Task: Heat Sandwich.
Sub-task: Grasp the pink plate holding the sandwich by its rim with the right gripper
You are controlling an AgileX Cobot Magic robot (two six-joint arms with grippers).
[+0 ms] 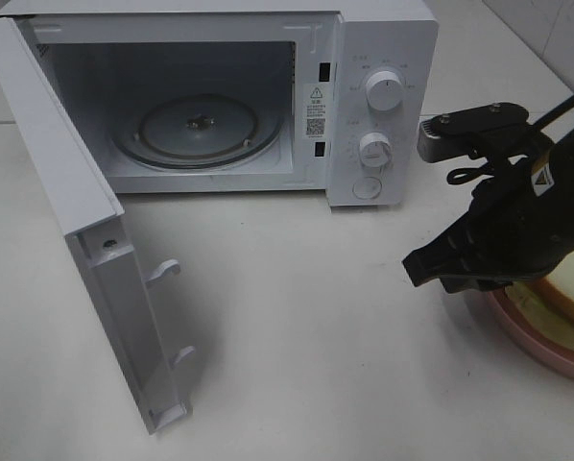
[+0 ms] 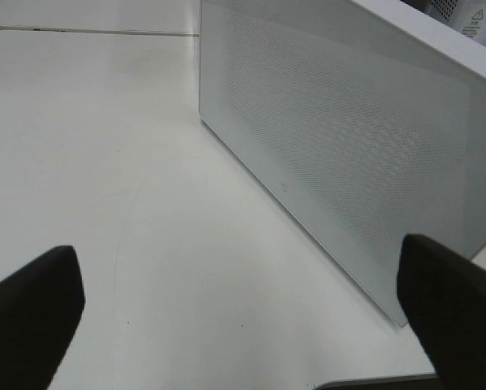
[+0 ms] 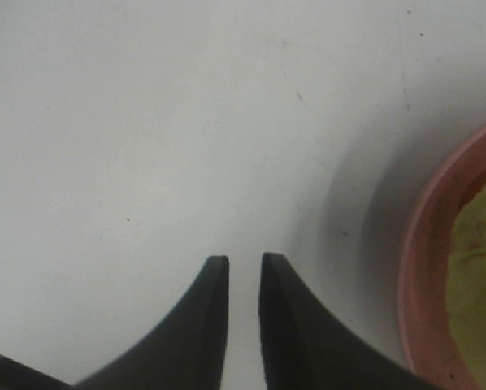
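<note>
White table (image 1: 297,317), two things on it.
A white microwave (image 1: 402,38) stands at the far side, its door (image 1: 76,211) swung wide open; a round pink plate (image 1: 532,336) rests toward the right, apart from the microwave.

Right of the microwave (image 1: 383,96), your right arm (image 1: 532,226) is sheathed in black, with a triangular warning sticker (image 1: 544,176), a grey screw-topped bracket (image 1: 441,141) and a black cable (image 1: 570,102). Your right gripper (image 3: 243,264) and left gripper (image 2: 243,276) carry tapering black fingers (image 3: 202,325).
</note>
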